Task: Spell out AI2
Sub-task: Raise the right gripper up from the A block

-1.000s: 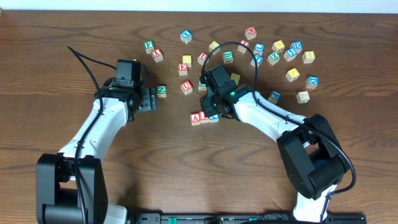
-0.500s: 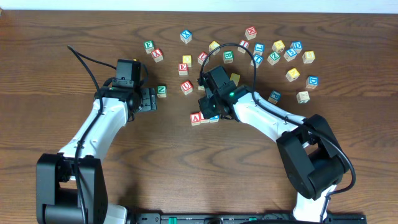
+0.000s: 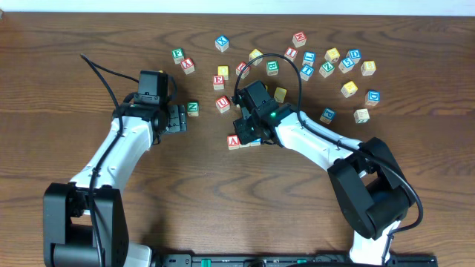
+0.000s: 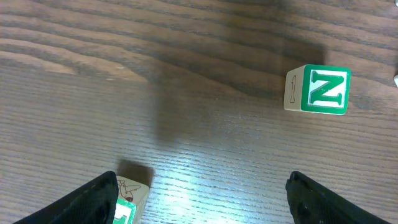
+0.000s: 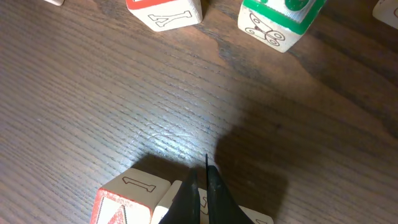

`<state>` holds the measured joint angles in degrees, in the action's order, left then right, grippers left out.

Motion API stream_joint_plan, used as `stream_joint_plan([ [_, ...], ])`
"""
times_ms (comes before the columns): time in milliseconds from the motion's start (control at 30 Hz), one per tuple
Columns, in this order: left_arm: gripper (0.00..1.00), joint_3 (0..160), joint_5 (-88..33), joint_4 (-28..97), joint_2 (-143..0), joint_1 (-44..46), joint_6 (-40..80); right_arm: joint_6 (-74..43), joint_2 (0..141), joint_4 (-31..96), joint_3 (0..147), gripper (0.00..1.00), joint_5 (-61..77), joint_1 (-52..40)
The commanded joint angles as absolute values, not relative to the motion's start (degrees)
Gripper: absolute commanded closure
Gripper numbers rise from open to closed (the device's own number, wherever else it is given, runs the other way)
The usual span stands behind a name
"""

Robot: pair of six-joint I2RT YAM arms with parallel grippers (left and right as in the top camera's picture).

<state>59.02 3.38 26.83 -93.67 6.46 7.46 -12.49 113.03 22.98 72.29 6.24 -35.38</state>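
Shifted slightly left along cube row since a second ago: right gripper point(image 3: 249, 129), pinched shut, empty. Red-A cube point(image 5: 121, 206) just left of tips, adjoining cube point(image 5: 171, 196) at tips, lettering unreadable. Probably squaring AI2 row. Left gripper point(image 4: 205, 199) spread open, idle. Light wood, crisp edges; grained tabletop point(image 5: 93, 93).

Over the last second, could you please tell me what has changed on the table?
The right gripper slid a little left and toward the near edge, and now hangs over the row beside the red A cube. Its jaws look shut, and nothing was visibly taken or let go. The red A cube, the left gripper with its jaws open, and the green N cube stayed put.
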Motion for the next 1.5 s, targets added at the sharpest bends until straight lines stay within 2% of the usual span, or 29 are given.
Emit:
stream_joint_plan([
  [0,0.16,59.46,4.12,26.89,-94.43,6.22,7.16,-12.86,113.56,23.55,73.47,0.99,6.59,-35.83],
  [1133,0.15,59.46,4.10,26.89,-94.43,6.22,7.16,-12.82,113.56,22.04,73.49,0.99,2.48,-35.44],
  [1467,0.15,59.46,-0.84,27.79,-94.43,6.63,7.14,-12.82,113.47,22.50,75.90,0.99,-2.07,-30.79],
])
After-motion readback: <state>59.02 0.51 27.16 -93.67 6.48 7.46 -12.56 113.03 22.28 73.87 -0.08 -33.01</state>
